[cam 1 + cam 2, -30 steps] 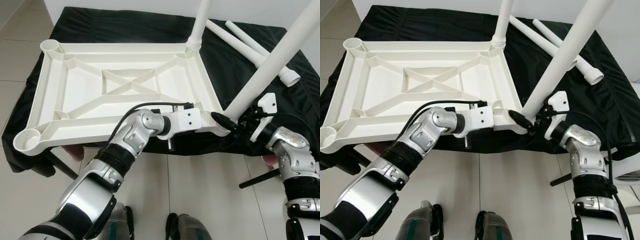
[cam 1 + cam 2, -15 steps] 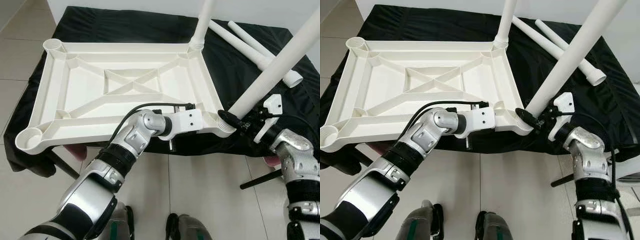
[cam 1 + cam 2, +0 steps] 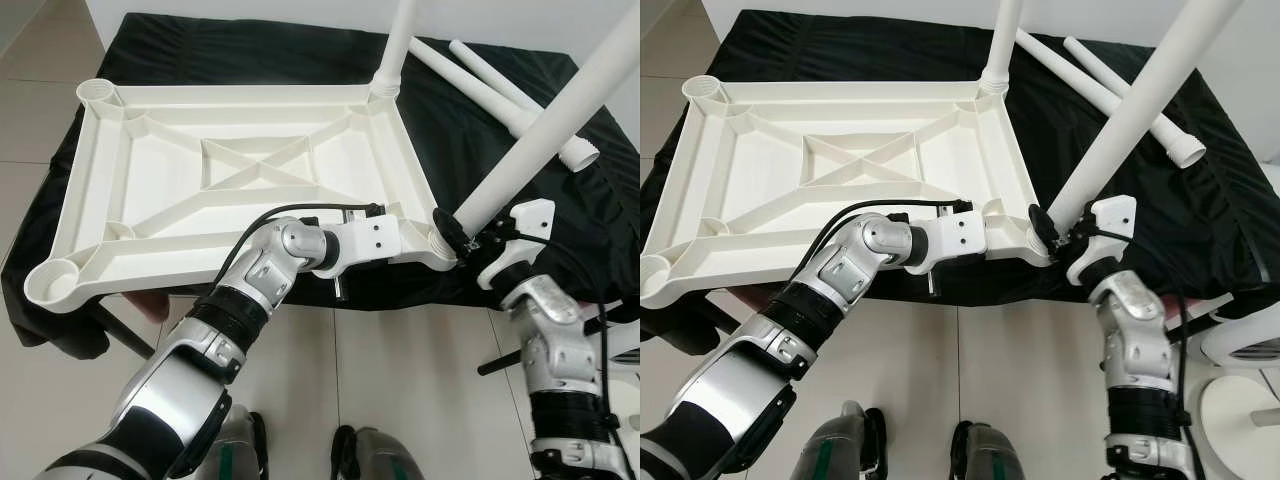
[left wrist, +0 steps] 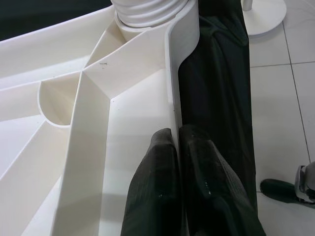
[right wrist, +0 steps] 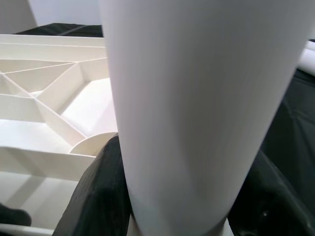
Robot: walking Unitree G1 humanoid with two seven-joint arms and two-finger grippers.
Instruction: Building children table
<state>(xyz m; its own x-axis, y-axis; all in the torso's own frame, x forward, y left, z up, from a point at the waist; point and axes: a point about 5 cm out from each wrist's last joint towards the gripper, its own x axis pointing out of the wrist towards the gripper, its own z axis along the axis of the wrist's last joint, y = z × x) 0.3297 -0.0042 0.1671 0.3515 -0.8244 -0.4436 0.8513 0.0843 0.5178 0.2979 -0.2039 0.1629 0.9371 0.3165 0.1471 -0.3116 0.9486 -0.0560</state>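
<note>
My arms are jointed silver shells banded with ribbed black rings. A black cable arcs over my left forearm to a white wrist block with dark screw holes. My left hand (image 4: 179, 162) ends in two textured black fingers; my right hand (image 3: 1055, 228) sits below a white bracket.

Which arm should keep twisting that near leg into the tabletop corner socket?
Right. The right gripper is clamped around the near leg just above its socket, while the left gripper pinches the tabletop rim, steadying it.
</note>
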